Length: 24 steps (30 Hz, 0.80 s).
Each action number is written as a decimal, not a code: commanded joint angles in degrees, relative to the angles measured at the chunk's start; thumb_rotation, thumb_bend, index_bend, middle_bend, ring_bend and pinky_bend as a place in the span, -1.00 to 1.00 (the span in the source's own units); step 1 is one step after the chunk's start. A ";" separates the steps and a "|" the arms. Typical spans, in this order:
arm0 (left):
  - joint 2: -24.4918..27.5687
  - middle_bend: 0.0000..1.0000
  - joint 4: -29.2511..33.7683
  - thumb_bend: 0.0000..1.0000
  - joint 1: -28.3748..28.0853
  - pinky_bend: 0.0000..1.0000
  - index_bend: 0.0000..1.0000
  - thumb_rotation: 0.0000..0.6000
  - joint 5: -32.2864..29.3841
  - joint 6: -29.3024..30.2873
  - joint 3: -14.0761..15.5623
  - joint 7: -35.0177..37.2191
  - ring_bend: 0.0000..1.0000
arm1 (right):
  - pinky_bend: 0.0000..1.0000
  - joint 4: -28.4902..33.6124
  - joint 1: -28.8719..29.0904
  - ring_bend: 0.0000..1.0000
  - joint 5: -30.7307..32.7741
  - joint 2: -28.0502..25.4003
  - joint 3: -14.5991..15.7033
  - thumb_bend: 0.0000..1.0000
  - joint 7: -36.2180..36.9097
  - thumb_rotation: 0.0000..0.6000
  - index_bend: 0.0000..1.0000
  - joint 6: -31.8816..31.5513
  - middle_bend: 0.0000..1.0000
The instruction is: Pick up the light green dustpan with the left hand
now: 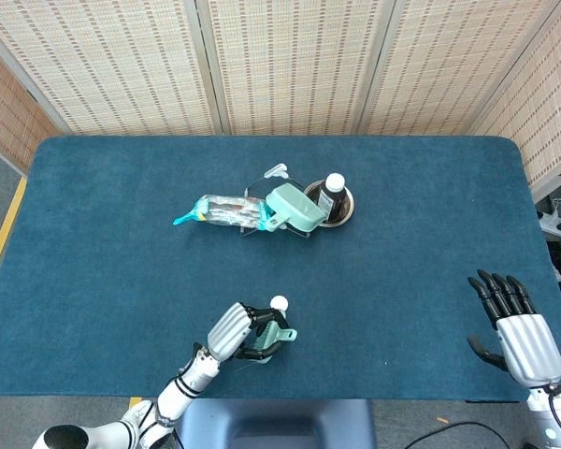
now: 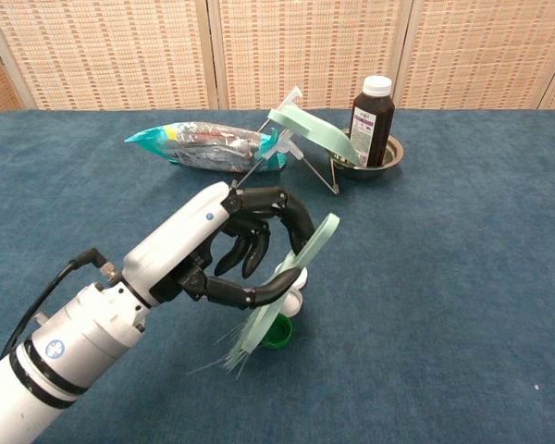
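The light green dustpan (image 1: 294, 208) (image 2: 314, 132) leans tilted on a wire stand (image 2: 329, 177) at the middle back of the table, next to a dark bottle. My left hand (image 1: 238, 332) (image 2: 233, 246) is at the front edge, far from the dustpan. It grips a thin light green brush (image 2: 294, 276), bristles pointing down at the cloth. A white cap (image 1: 280, 302) and a green cap (image 2: 277, 331) sit just beside and under the brush. At the front right my right hand (image 1: 514, 327) is open and holds nothing; only the head view shows it.
The dark bottle (image 1: 333, 195) (image 2: 372, 109) stands in a small metal bowl (image 2: 390, 152) right of the dustpan. A clear-and-teal snack bag (image 1: 224, 211) (image 2: 208, 141) lies to the dustpan's left. Blue cloth covers the table (image 1: 430, 224).
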State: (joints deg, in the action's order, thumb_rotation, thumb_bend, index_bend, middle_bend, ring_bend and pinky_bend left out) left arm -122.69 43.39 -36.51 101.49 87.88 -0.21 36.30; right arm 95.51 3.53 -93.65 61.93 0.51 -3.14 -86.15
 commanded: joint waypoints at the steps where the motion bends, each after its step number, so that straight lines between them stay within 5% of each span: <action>1: 0.27 0.76 -0.65 0.38 -1.00 0.74 0.54 1.00 0.38 1.54 -1.08 -1.22 0.44 | -1.00 -0.02 -0.02 -1.00 0.02 -0.07 0.00 -0.62 0.08 1.00 -1.00 0.01 -1.00; 13: 10.01 0.76 0.46 0.38 1.16 0.74 0.54 1.00 -2.67 1.55 -2.20 -8.81 0.44 | -1.00 0.09 0.00 -1.00 -0.12 -0.22 0.10 -0.62 0.19 1.00 -1.00 0.16 -1.00; 15: 13.73 0.76 -2.67 0.38 3.86 0.74 0.54 1.00 -3.07 2.19 -1.39 -20.15 0.44 | -1.00 0.19 0.21 -1.00 -0.34 -0.13 0.32 -0.62 -0.04 1.00 -1.00 0.71 -1.00; 20: 19.40 0.72 1.87 0.32 6.47 0.74 0.51 1.00 -3.69 -1.87 1.31 -32.53 0.44 | -1.00 0.42 0.47 -1.00 -0.64 0.07 0.55 -0.62 -0.53 1.00 -1.00 1.31 -1.00; 22: 21.35 0.59 4.68 0.21 7.04 0.74 0.37 1.00 -4.39 -5.31 2.50 -36.74 0.44 | -1.00 0.55 0.55 -1.00 -0.67 0.21 0.62 -0.62 -0.91 1.00 -1.00 1.55 -1.00; 24: 22.78 0.27 7.28 0.10 7.19 0.81 0.01 1.00 -5.63 -9.17 3.12 -39.70 0.52 | -1.00 0.72 0.58 -1.00 -0.77 0.28 0.73 -0.62 -1.22 1.00 -1.00 1.68 -1.00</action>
State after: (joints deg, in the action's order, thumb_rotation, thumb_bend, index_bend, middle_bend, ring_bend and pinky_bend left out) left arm -104.34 46.16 -31.29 97.69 84.71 0.67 3.31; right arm 96.18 4.09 -94.39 62.18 1.19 -4.30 -84.51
